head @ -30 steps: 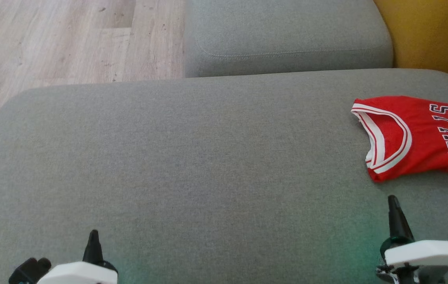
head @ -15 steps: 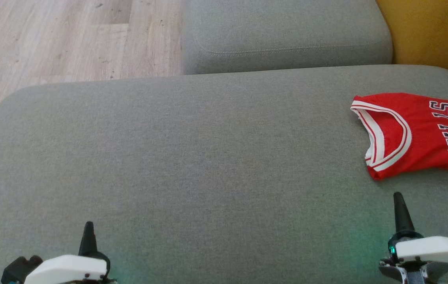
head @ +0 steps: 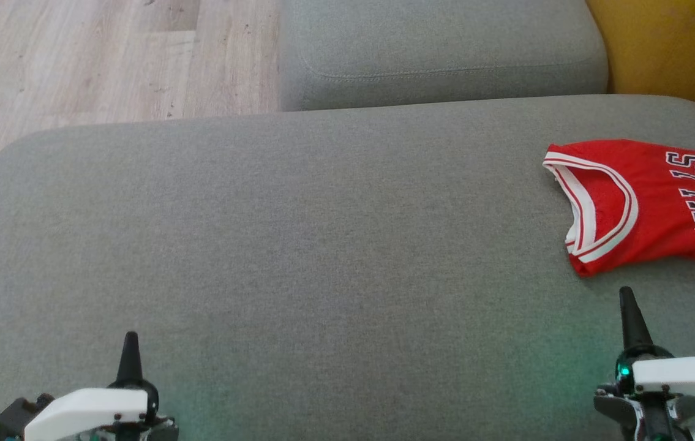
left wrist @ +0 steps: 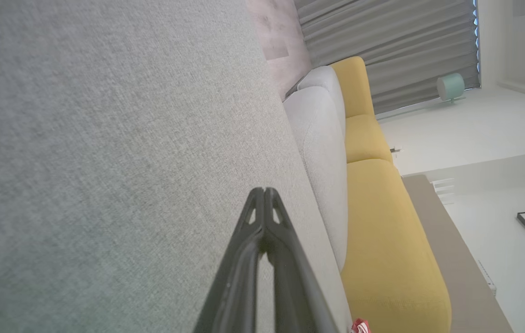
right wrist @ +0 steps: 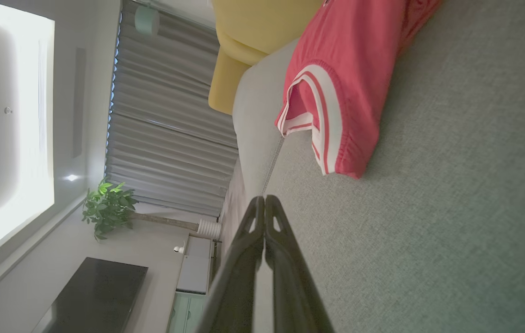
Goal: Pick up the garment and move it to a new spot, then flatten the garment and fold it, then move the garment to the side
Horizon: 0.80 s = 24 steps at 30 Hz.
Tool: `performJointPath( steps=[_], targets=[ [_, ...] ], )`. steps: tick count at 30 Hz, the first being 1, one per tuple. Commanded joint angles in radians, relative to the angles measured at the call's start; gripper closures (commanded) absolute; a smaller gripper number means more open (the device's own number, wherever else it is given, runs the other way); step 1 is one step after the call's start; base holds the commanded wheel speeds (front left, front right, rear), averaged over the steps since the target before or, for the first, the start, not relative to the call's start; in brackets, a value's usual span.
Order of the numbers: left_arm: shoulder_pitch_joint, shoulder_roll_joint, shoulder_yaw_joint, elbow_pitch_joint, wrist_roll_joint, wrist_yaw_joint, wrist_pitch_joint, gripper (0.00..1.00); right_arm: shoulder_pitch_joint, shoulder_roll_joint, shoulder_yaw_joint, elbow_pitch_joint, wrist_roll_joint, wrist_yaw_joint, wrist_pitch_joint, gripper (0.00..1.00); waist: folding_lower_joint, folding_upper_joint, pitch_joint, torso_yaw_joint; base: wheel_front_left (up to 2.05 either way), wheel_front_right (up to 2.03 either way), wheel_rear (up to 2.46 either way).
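Note:
A folded red jersey with white trim and dark lettering lies at the far right of the grey cushion, running off the head view's right edge. In the right wrist view the jersey lies ahead of the fingertips, apart from them. My right gripper is shut with nothing in it, a short way in front of the jersey's near edge; its tips meet. My left gripper is shut and empty at the lower left, far from the jersey, tips together. A sliver of the red jersey peeks in at the bottom.
A second grey cushion butts against the far side. Yellow upholstery rises at the upper right. Wooden floor lies beyond the cushion's left and far edge.
The head camera has shifted a little, so the jersey sits slightly higher in view. Both grippers stay shut and low in the picture, the right one edging to the right.

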Motion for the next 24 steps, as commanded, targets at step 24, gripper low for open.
performJointPath(
  steps=[24],
  targets=[
    [-0.113, -0.056, 0.170, -0.016, -0.186, -0.099, 0.070, 1.00, -0.121, -0.021, -0.016, -0.018, 0.299, 0.007, 0.050, 1.00, 0.0000, 0.0000, 0.020, -0.009, 0.00, 0.00, 0.00]
  ],
)
